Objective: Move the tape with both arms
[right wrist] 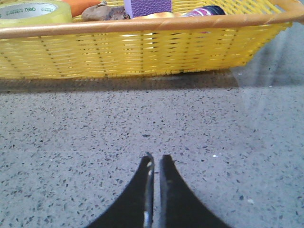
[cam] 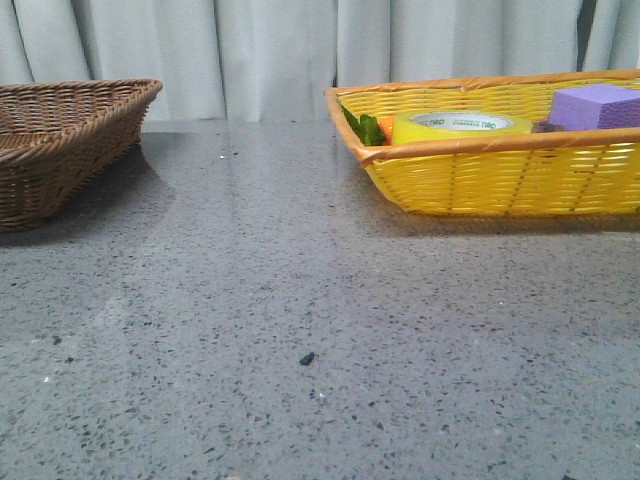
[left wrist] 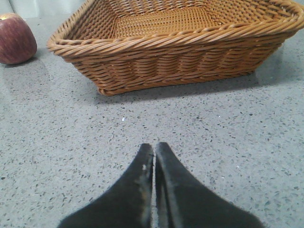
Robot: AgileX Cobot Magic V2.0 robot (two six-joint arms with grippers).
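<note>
My left gripper (left wrist: 154,148) and right gripper (right wrist: 155,159) sat pressed together, empty, above the grey table. The glossy yellow tape roll (cam: 461,127) lay inside the yellow woven basket (cam: 500,175). Risk: fingers snagging the rim while reaching in.

Yellow tape (cam: 461,127) flat in yellow basket (cam: 500,180)

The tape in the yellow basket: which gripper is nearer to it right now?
Right. The right gripper faces the yellow basket holding the tape, across bare table. The left gripper faces the brown basket on the other side.
</note>
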